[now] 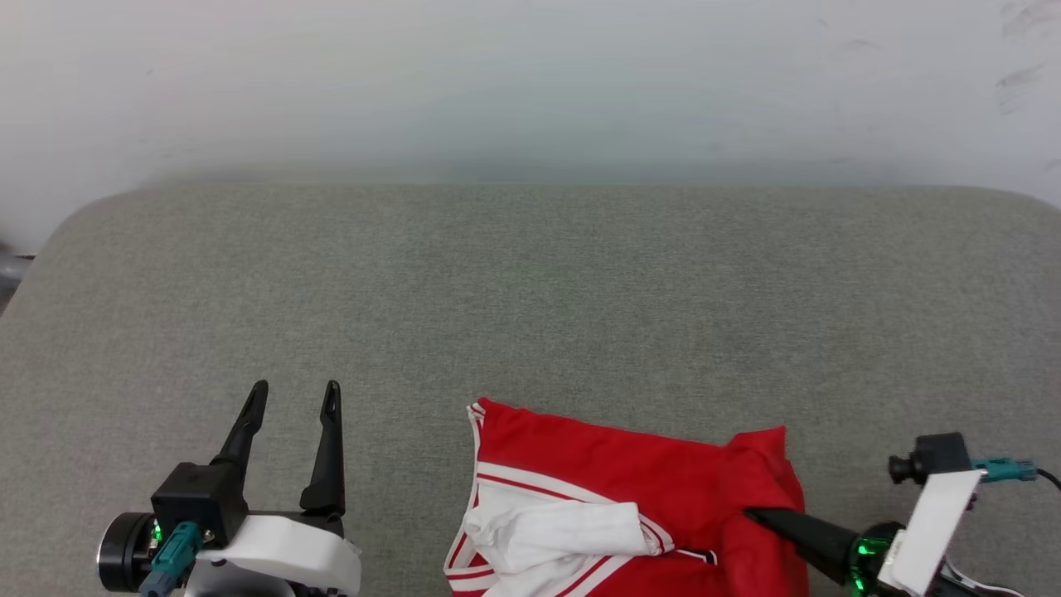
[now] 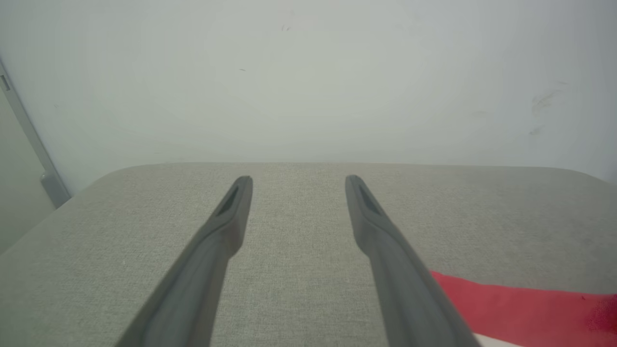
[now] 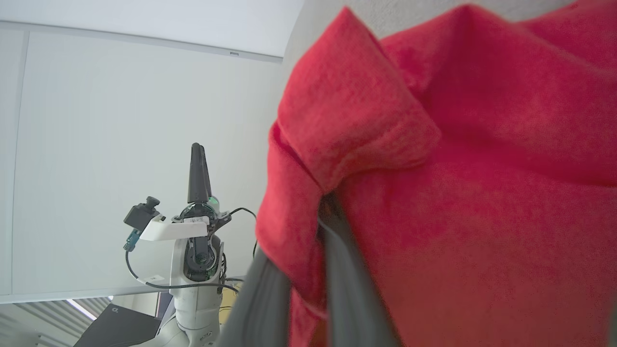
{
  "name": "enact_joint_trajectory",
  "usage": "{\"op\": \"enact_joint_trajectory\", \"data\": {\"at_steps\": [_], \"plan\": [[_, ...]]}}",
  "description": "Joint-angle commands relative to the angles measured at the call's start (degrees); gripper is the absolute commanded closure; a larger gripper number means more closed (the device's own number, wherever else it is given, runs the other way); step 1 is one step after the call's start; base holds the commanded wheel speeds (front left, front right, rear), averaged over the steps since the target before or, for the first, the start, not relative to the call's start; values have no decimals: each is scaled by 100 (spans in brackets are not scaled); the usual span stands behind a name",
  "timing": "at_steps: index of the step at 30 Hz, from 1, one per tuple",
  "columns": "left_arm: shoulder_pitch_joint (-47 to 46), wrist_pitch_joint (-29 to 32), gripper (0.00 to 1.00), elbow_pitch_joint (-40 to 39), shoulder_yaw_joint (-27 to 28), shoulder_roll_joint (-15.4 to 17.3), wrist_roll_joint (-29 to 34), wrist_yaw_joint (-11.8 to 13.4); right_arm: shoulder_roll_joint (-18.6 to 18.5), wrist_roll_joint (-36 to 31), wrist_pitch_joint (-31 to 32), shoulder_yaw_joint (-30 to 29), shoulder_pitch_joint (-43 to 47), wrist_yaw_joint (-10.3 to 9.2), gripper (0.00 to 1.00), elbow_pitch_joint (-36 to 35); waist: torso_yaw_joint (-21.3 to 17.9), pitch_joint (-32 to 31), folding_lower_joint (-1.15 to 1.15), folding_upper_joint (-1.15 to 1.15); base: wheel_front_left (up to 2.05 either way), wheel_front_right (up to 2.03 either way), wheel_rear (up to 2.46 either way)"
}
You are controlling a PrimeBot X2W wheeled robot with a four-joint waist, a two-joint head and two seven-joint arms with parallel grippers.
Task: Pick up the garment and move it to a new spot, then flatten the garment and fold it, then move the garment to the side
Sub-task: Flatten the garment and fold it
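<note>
head view shows the garment lying bunched at the near edge of the grey bench, right of the middle, red body on top and a white sleeve rumpled across its front. the right claw comes in low from the right with its fingers pinched almost together on a red fold at the garment's right side. from the right wrist view that fold puckers up over the dark fingers, so the grip looks real, though thin. the left claw hangs over bare bench to the left, spread wide and holding nothing, well apart from the cloth. in the left wrist view only a red strip of the garment lies just beyond its right finger. i'd judge this to be the folding step. to do it well, the right claw should rise gently so the pinch doesn't slip off such a small fold, and carry the garment's right side over to the left rather than dragging it in a heap. bringing the left claw across to hold the striped edge would help it lie flat. no basket or tray is involved; the garment lies straight on the bench covering.
</note>
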Motion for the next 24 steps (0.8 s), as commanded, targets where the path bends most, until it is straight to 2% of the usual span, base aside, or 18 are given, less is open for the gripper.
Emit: {"op": "enact_joint_trajectory", "data": {"at_steps": [1, 13, 21, 22, 23, 24], "plan": [[-70, -3, 0, -1, -16, -34, 36, -22, 38, 90, -62, 133, -91, -3, 100, 22, 96, 57, 0, 0, 0, 0, 0], [-461, -101, 0, 195, -136, -233, 67, -166, 31, 721, -1052, 2107, -701, -3, 100, 578, 696, 438, 0, 0, 0, 0, 0], [-640, -203, 0, 414, -167, -417, 90, -296, 26, 235, -1817, 2824, -1088, -3, 100, 1133, 880, 678, 0, 0, 0, 0, 0], [-654, -213, 0, 435, -161, -430, 90, -310, 28, 239, -1894, 2887, -1111, -3, 96, 1179, 889, 684, 0, 0, 0, 0, 0], [-658, -221, 0, 453, -156, -441, 90, -315, 29, 256, -1983, 2921, -1126, -3, 65, 1224, 891, 682, 0, 0, 0, 0, 0], [-655, -226, 0, 474, -153, -450, 83, -327, 29, 261, -2030, 2972, -1152, -3, 6, 1243, 887, 681, 0, 0, 0, 0, 0]]}}
